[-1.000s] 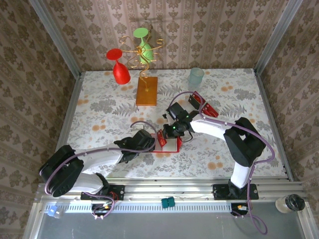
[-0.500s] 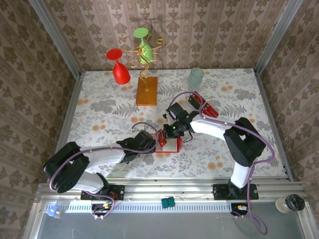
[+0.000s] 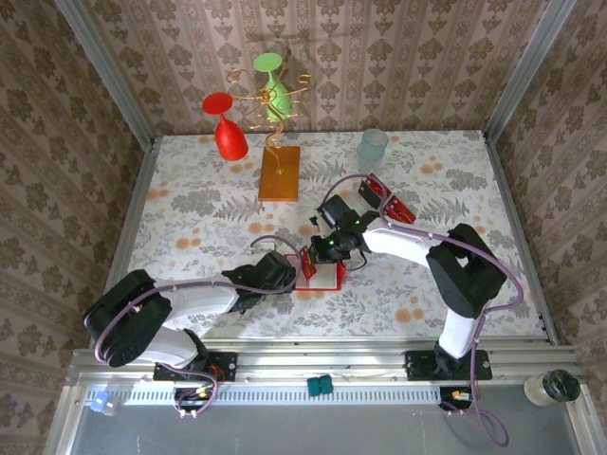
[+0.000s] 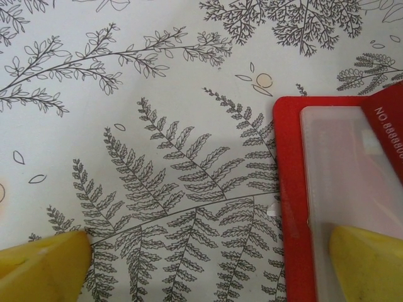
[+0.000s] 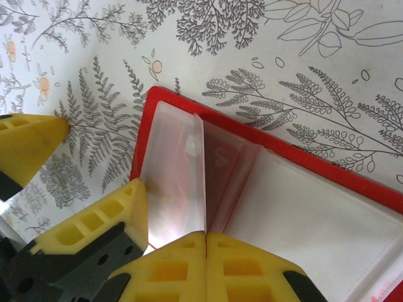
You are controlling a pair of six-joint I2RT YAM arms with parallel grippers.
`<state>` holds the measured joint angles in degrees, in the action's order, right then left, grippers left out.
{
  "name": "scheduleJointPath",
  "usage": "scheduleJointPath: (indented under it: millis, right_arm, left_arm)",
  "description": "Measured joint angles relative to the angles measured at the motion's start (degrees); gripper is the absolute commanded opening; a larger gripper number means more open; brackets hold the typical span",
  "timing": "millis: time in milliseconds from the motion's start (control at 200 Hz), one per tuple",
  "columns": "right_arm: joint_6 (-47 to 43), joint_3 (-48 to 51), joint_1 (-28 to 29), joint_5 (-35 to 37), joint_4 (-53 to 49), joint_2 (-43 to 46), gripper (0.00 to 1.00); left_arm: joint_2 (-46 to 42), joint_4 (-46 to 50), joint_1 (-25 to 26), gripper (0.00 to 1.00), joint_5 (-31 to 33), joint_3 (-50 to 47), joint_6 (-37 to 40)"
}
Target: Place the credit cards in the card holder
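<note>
At table [image 3: 190, 218] centre, on fern-printed cloth: card holder [image 3: 327, 276], red, lying open with its pale clear pockets facing up; right gripper [image 5: 206, 258] at its far edge, jaws pressed together on one red credit card, which stands upright over the holder; left gripper [image 4: 208, 270] at the holder's left edge, jaws spread wide, one fingertip [image 4: 44, 267] over bare cloth, the other over the pocket, contact not discernible.
Toward the back: orange-brown block [image 3: 279, 172] carrying gold wire, with a red glass [image 3: 225, 128] and a green glass [image 3: 273, 85]; pale cup [image 3: 373, 147].
Right of centre, apart from the holder: credit cards [image 3: 387, 202], red, grouped.
The held card [image 4: 387, 113] overlaps the holder's pocket; its lettering begins "NO 8888", running off frame.
</note>
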<state>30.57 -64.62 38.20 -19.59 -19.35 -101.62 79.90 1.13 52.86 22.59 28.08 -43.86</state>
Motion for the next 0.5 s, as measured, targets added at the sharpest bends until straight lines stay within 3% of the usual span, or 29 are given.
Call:
scheduleJointPath:
  millis: [200,500]
  right_arm:
    - [3.48,4.61,-1.97,-0.57,4.35,6.16,0.0]
    - [13.9,18.99,-2.03,0.96,21.81,9.44,0.0]
  left_arm:
    - [0.0,-0.57,0.74,0.98,1.07,-0.42,-0.79]
    - [0.0,-1.05,1.18,0.98,1.88,-0.74,-1.6]
